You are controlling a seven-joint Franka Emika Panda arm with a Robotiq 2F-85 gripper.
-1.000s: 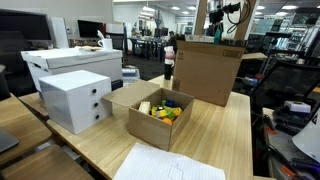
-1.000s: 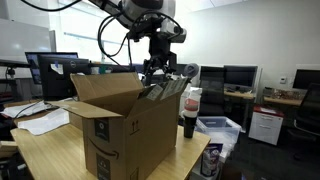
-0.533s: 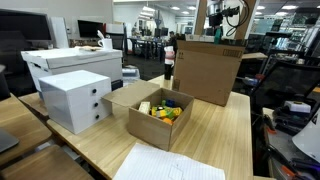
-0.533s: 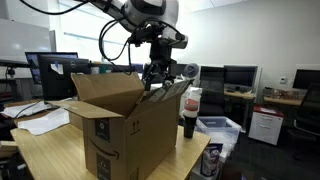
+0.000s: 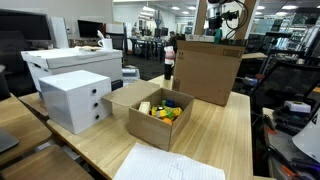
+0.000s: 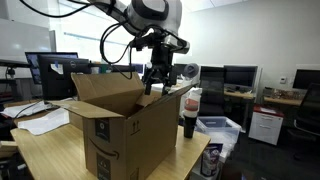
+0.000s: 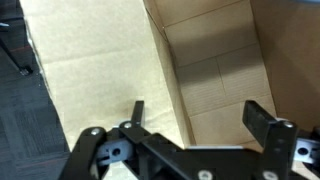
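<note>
Brown corrugated cardboard makes up the tall open-topped shipping box [image 6: 110, 125], the landmark on the pale wooden table [image 6: 40, 150]. Well to one side of that box, in an exterior view, sits a white cardboard drawer chest [image 5: 75, 100]. Between the chest and the box is a smaller open cardboard carton [image 5: 145, 125] holding bright yellow, green and blue toys. Over the tall box's open top, near its right-hand edge, hangs the black two-fingered hand [image 6: 160, 86], fingers spread wide and pinching nothing. In the wrist view the hand [image 7: 200, 118] looks down past a flap into the bare inside of the box. Compared with a second ago, it has come down a little and turned; nothing has come out of the box. Just beside the box, past the hand, stands a white bottle with a red label [image 6: 190, 112].
</note>
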